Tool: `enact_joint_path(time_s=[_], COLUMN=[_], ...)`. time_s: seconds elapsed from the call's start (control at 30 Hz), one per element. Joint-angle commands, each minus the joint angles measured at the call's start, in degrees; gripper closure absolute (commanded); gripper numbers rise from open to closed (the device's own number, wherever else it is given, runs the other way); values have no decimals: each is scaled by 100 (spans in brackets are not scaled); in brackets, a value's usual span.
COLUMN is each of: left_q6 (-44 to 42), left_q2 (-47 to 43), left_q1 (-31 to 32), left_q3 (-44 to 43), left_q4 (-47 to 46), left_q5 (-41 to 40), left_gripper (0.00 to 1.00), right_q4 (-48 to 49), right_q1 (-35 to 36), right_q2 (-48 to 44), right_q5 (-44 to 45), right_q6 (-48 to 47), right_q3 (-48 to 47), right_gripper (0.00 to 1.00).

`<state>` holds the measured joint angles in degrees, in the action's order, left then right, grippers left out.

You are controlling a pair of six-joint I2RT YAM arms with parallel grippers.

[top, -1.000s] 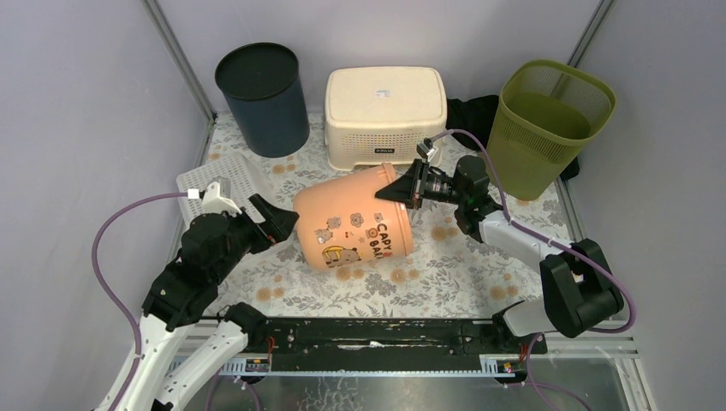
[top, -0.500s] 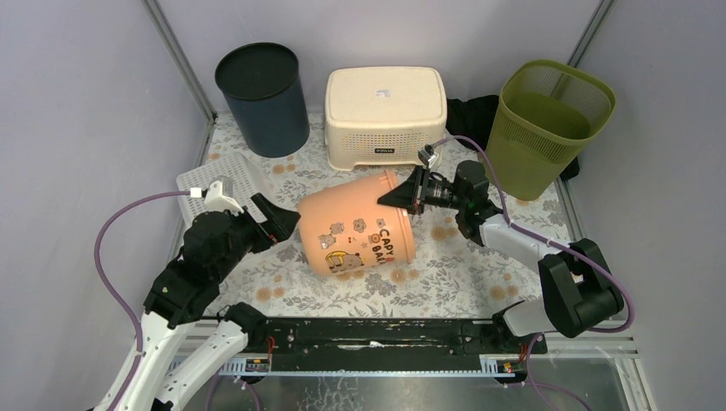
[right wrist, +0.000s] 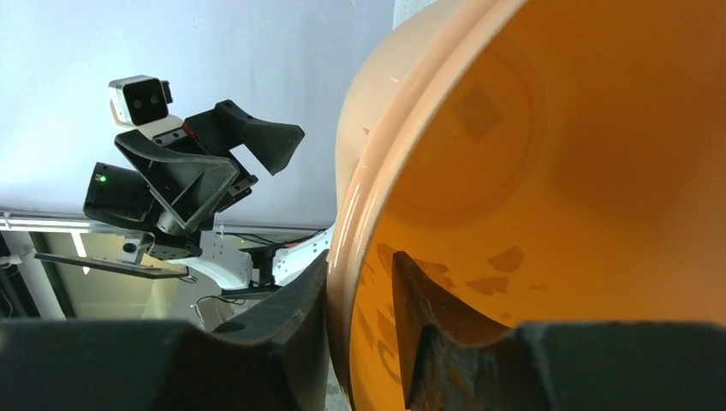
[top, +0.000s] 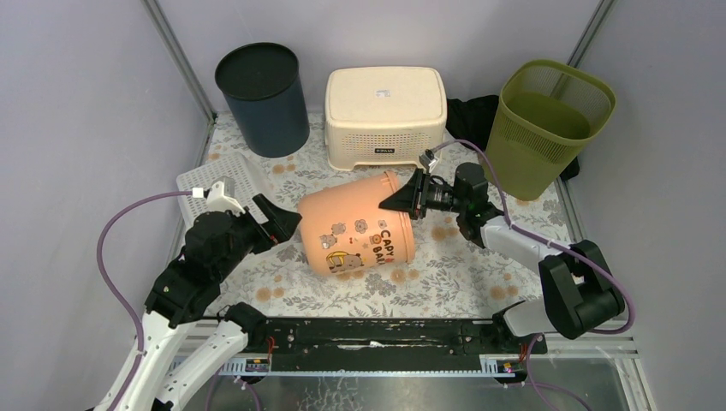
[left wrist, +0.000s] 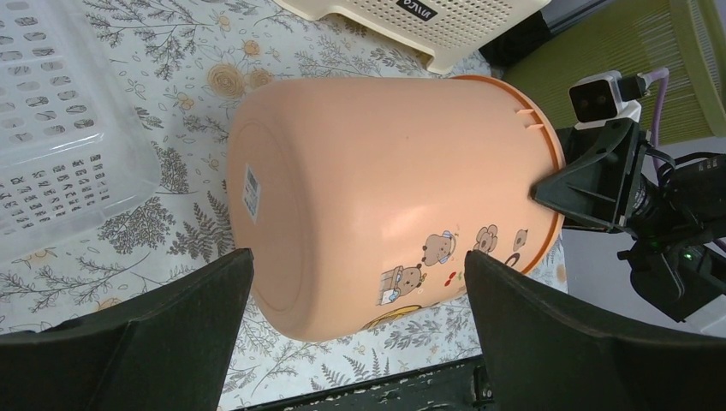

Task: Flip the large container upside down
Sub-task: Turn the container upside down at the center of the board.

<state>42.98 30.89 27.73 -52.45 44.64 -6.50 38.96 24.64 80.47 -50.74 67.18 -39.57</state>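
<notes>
The large container (top: 355, 231) is a peach-orange bucket with cartoon prints. It lies on its side on the floral mat, base toward the left arm and mouth toward the right arm. My right gripper (top: 389, 204) straddles its upper rim, one finger outside and one inside. In the right wrist view the container (right wrist: 531, 171) fills the right half of the frame. There the right gripper (right wrist: 360, 257) stands slightly open, with a gap between the inner finger and the wall. My left gripper (left wrist: 355, 257) is wide open near the container (left wrist: 385, 197), by its base, not touching.
A dark blue bin (top: 261, 98), a cream plastic stool (top: 385, 103) and a green mesh bin (top: 548, 124) line the back. A white perforated tray (top: 218, 175) lies at the left, behind my left gripper (top: 281, 224). Walls close in both sides.
The right gripper's jaws have loosened from the rim, and the container has settled a little lower and to the right. The left arm has barely moved.
</notes>
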Motion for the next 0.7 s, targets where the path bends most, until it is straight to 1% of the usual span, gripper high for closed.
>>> enact_joint_path(time_s=[0.0,0.07,0.33,0.57,0.67], left_q6=[17,26,57,86,108], left_q2=[-39,-40,-40,-66,-58], left_q1=[22,22,25,22,22], left_q3=[75,87,186,234,268], left_q4=[-267,-266,-316,-335,-371], left_q5=[41,51,121,148,194], left_gripper=[0,0,0,0,0], right_q4=[-184,-280,-379,-426,-495], right_q1=[-23,-24,-23,-24,-27], right_q2=[-257,-272,-330,-412,-458], right_q5=[-240,-309,-636,-832,-912], right_q6=[-333,-392,-546,-709,-764], right_q3=[-15,12,231,409,445], right_gripper=[61,56,41,39,42])
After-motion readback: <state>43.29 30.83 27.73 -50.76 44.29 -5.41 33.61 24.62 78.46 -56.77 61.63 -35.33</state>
